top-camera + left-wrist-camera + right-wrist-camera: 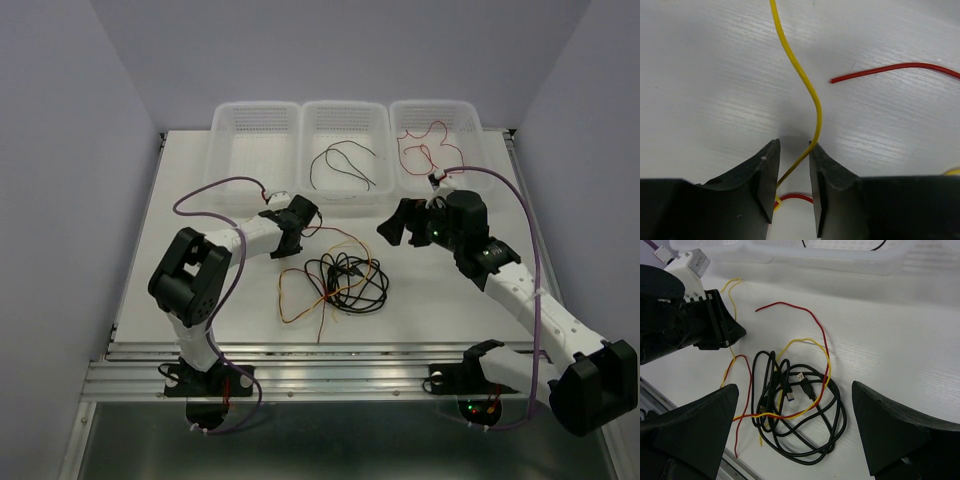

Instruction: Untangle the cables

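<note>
Straddling a yellow cable (810,92), left gripper (794,145) sits part-open; right gripper (795,390) gapes near black coil (782,382).

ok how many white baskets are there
3, in a row along the far edge: the left basket, the middle basket with a black cable in it, and the right basket with a red cable in it. None seems hidden.
</note>
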